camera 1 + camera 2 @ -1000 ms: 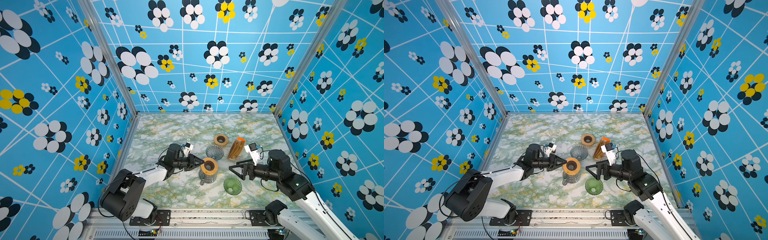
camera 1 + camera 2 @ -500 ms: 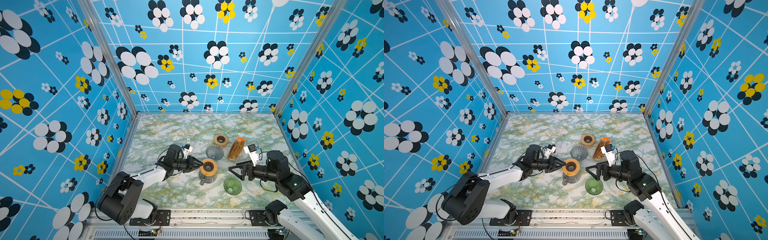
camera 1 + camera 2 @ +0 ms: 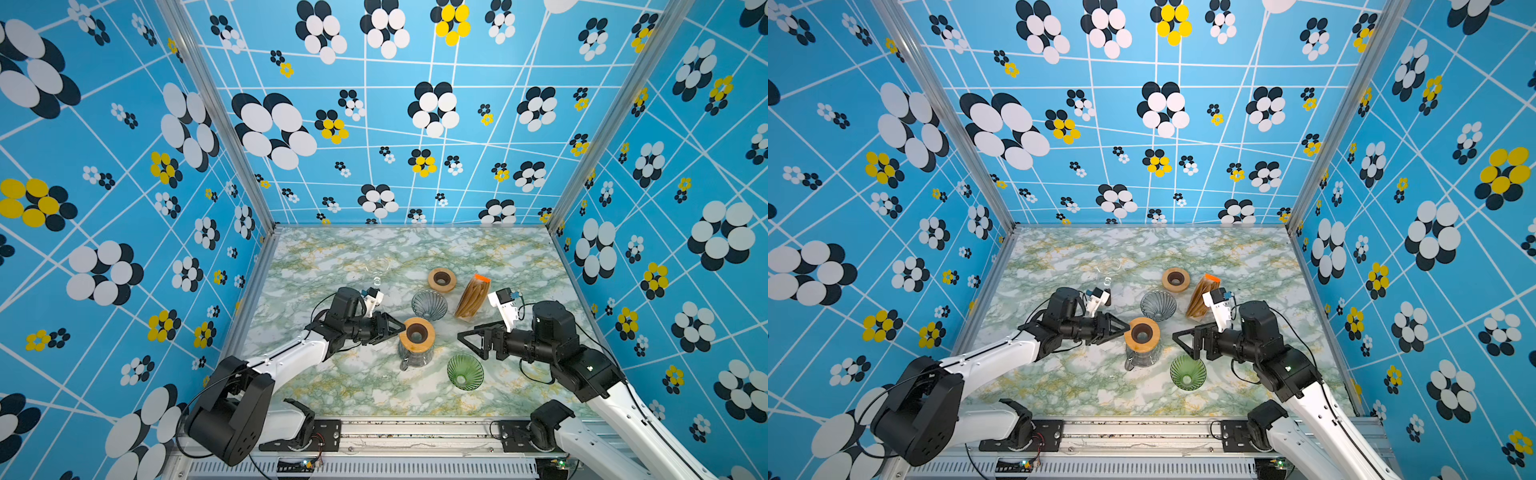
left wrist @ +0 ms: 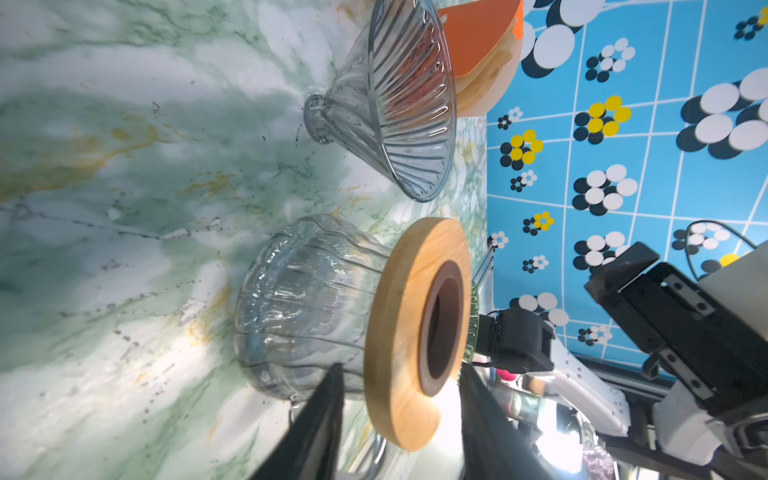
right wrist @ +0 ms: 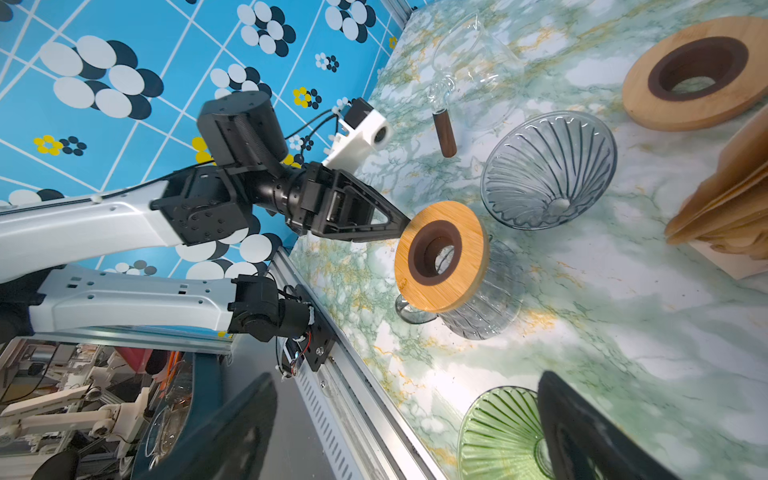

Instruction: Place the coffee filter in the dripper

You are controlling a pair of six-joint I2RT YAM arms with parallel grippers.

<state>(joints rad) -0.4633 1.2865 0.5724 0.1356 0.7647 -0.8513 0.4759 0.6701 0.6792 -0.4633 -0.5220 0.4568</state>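
A stack of brown paper coffee filters (image 3: pixel 471 297) stands upright in a holder with an orange tab, right of centre. A grey glass dripper (image 3: pixel 429 304) lies beside it, and a green glass dripper (image 3: pixel 465 371) lies nearer the front. My left gripper (image 3: pixel 397 332) is open. Its fingers straddle the rim of a wooden ring (image 4: pixel 399 332) that rests on a glass carafe (image 4: pixel 299 307), with a gap on each side. Just behind the green dripper (image 5: pixel 498 432), my right gripper (image 3: pixel 469 343) stands wide open and empty.
A second wooden ring (image 3: pixel 441 279) lies flat behind the grey dripper. A clear glass piece with a dark wooden handle (image 5: pixel 444 133) sits further back on the left. Blue flowered walls close in the marble table (image 3: pixel 353 386) on three sides.
My left gripper's jaws have spread apart and come off the wooden ring's rim. The ring stays on the carafe. The right arm has hardly moved.
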